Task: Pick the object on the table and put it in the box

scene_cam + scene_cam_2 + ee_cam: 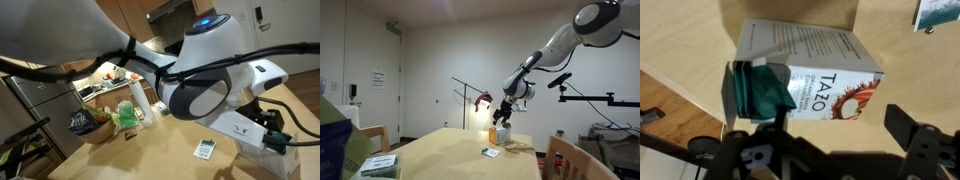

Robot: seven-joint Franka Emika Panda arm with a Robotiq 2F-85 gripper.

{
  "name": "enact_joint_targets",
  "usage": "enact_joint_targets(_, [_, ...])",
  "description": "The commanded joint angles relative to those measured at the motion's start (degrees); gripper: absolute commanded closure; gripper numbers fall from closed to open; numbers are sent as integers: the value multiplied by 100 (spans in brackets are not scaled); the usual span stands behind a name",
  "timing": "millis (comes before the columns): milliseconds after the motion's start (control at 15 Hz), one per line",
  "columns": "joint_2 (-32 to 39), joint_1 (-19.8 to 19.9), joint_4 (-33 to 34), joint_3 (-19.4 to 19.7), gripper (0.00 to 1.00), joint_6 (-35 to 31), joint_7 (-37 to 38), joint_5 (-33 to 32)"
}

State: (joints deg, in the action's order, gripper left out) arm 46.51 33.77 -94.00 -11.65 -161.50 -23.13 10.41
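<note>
End effector [830,150] is hanging wide open over the box [825,80], gripping nothing, with its fingers showing along the bottom of the wrist frame. The teal packet [755,88] is sitting in the box's open end, mid-left of the frame. A whitish packet [937,12] is lying on the table [680,40] at upper right, apart from the box.

Bare tabletop [690,30] around box [830,60]
</note>
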Motion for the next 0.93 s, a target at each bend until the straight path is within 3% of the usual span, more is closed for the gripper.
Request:
enact_joint_targets(0, [-329, -234, -285, 247, 0, -199, 188, -9])
enact_joint_targets(267, [-580, -482, -542, 514, 0, -711, 354, -68])
enact_joint_targets(600, [-952, -731, -1083, 735, 0, -1808, 694, -229])
enact_joint_targets(733, [-955, -682, -1165, 624, 0, -2186, 741, -361])
enact_joint_targets(867, [-834, -378, -1193, 143, 0, -2700, 305, -400])
